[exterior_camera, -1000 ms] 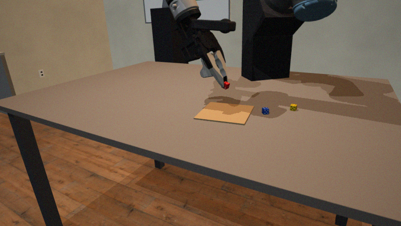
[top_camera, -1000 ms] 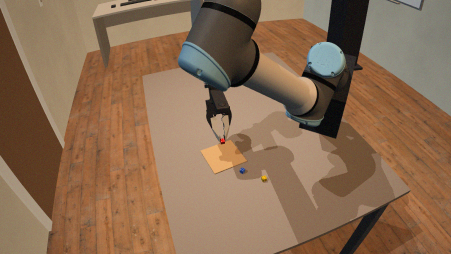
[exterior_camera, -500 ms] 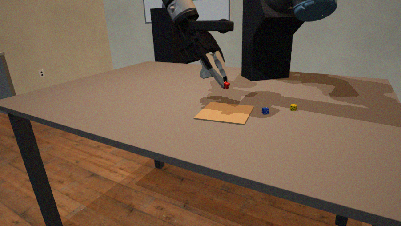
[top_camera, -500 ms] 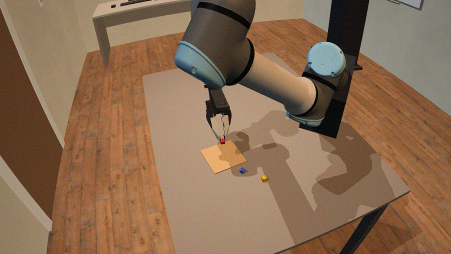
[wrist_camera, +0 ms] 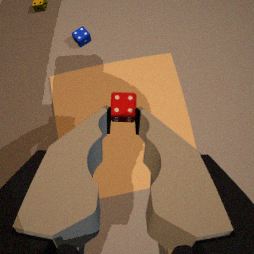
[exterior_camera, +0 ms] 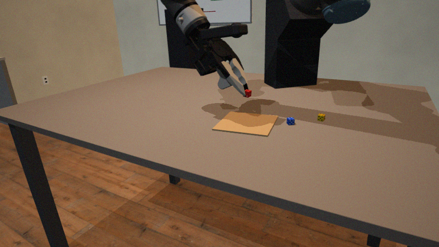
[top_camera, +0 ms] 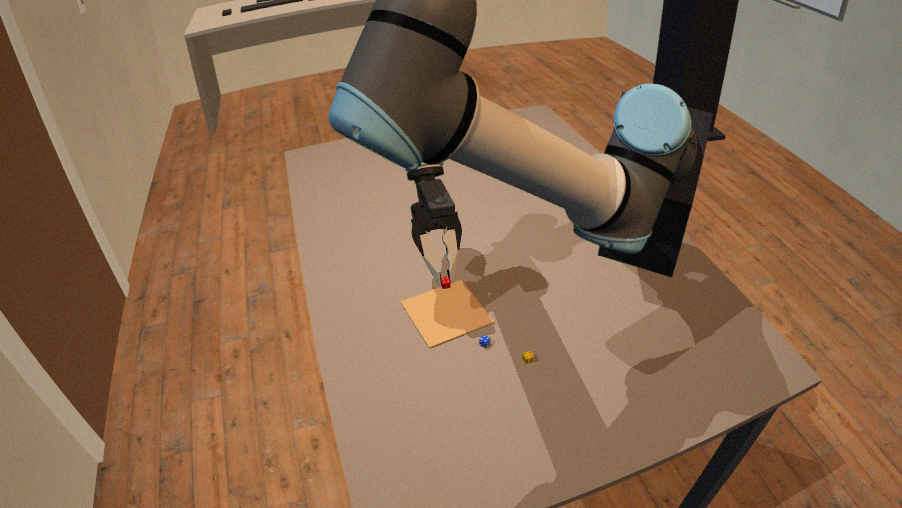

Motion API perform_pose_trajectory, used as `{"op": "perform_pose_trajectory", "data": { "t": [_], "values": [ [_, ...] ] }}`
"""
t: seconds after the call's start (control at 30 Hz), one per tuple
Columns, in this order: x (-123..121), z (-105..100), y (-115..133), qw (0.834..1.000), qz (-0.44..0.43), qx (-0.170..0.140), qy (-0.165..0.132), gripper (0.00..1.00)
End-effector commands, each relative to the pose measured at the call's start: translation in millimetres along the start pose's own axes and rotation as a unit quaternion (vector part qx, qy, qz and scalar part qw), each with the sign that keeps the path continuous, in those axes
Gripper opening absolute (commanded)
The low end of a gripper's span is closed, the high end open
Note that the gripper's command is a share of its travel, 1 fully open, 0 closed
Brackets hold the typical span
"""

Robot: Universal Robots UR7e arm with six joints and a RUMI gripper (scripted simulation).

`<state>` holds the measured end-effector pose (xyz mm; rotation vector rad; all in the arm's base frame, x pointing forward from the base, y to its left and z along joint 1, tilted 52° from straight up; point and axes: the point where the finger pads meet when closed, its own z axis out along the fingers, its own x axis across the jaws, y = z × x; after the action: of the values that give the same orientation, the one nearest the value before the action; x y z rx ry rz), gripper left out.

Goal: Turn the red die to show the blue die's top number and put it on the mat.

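Red die [wrist_camera: 123, 104] was clamped in the gripper [wrist_camera: 123, 121], above the tan mat [exterior_camera: 245, 123], four-pip face toward wrist view. Blue die [exterior_camera: 290, 120] sat flat just beside the mat.

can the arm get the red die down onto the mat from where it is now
Probably yes. The tool is shut on the red die, held above the table near the mat's far edge. Nothing stands between them; the blue die and yellow die sit off to the side.

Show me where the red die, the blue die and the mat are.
red die [wrist_camera: 123, 104], wrist view, its four-pip face
blue die [exterior_camera: 290, 120], exterior view, its front face
mat [top_camera: 441, 324], top view, its lit part
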<state>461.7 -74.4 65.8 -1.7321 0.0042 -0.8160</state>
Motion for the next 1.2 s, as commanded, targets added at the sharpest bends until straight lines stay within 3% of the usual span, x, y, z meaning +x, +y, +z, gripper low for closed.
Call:
{"op": "perform_pose_trajectory", "data": {
  "t": [0.0,0.23,1.17],
  "values": [
    [0.4,-0.5,0.5,1.0,-0.002,0.03,0.001,0.0],
    [1.2,-0.9,0.9,0.999,-0.002,0.048,0.004,0.0],
    [1.3,1.3,2.7,0.999,-0.002,0.049,0.004,0.0]
  ]
}}
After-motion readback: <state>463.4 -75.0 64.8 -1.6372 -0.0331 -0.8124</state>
